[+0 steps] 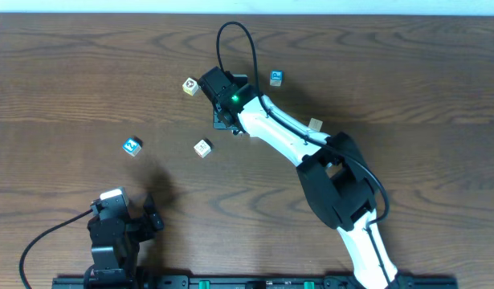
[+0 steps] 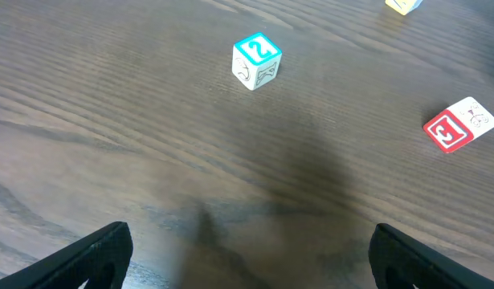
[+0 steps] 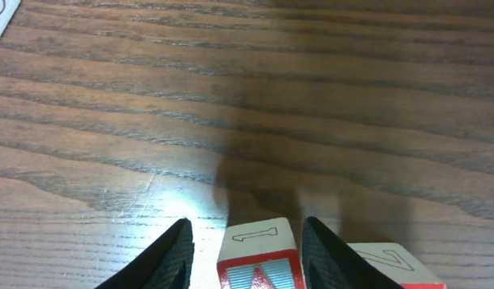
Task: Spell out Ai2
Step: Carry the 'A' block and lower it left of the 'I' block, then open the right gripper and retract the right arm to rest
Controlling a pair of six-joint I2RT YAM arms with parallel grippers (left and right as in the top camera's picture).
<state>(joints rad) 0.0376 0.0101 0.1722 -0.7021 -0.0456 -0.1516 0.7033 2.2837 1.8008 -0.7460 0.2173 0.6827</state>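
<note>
- Nearest the base, on the left: the left claw [image 2: 251, 234] is held low over the wooden table [image 1: 70, 80], its fingers spread wide with nothing between them.
- Just ahead of it: a teal-topped cube [image 2: 257, 60] marked "2" is set alone on the wood. A red-faced cube [image 2: 459, 124] is seen to its right, well apart.
- Mid-table: the right claw [image 3: 247, 226] is carried out on a white arm [image 1: 279, 132]. Its fingers are parted and set down either side of a red-framed cube [image 3: 259, 257], whose upper face bears a mark like "1". A sliver of table is seen between this cube and one finger, so no grip is shown.
- Just beside that: a second cube [image 3: 391, 269] is placed outside the other finger and is cut off by the picture edge.
- Farthest out: a cream cube [image 1: 190, 86] and a blue cube [image 1: 276, 77] are found on either side of the right claw.
</note>
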